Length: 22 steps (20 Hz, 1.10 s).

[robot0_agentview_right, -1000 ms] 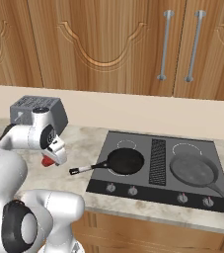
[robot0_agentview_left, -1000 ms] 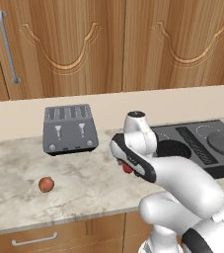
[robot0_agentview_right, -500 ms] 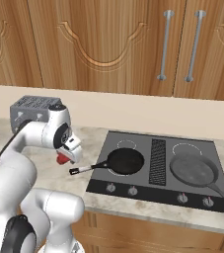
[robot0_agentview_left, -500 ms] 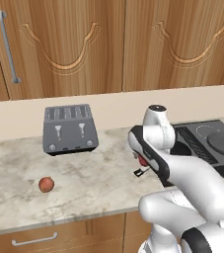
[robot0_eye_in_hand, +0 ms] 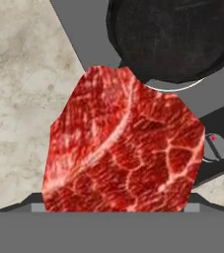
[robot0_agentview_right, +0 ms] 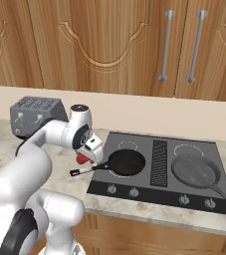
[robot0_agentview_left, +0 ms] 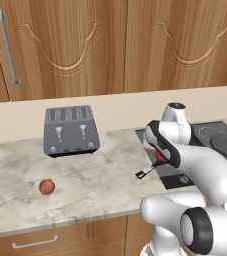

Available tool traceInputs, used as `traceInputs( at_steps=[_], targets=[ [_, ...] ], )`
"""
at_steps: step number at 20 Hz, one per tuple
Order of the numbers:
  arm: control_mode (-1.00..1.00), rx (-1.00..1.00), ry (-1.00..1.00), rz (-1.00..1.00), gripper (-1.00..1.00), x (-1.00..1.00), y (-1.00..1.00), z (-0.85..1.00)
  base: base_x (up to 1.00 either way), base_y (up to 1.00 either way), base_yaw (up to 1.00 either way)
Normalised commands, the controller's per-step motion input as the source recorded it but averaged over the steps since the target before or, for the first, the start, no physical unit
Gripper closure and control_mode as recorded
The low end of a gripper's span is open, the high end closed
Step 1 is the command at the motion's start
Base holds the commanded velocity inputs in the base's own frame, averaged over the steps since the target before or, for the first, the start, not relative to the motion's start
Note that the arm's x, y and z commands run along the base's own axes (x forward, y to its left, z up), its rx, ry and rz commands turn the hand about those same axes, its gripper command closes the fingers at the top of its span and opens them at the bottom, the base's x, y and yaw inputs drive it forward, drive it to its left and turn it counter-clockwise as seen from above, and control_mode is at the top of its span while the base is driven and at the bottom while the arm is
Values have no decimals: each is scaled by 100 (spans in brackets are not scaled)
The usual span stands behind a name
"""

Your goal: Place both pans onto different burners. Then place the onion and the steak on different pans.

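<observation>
So the gripper (robot0_agentview_right: 84,158) is clamped on the steak (robot0_eye_in_hand: 121,143), which hides its fingertips and covers the handle of the black pan (robot0_eye_in_hand: 170,37).

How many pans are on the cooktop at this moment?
2. The black pan sits on the front-left burner, and the grey pan sits on the front-right burner. None seems hidden.
</observation>
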Motion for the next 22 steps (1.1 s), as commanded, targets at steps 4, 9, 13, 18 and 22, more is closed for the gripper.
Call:
traceInputs(
  at_steps=[4,9,13,18,22],
  targets=[
    [-100,1,5,0,100,33,-50,0,0,0,0],
    [-100,5,3,0,100,27,-46,0,0,0,0],
    [-100,3,2,0,100,22,-46,0,0,0,0],
    [-100,0,1,0,100,19,-40,-1,0,0,0],
    [-100,0,0,0,100,15,-29,-12,0,0,0]
  ],
)
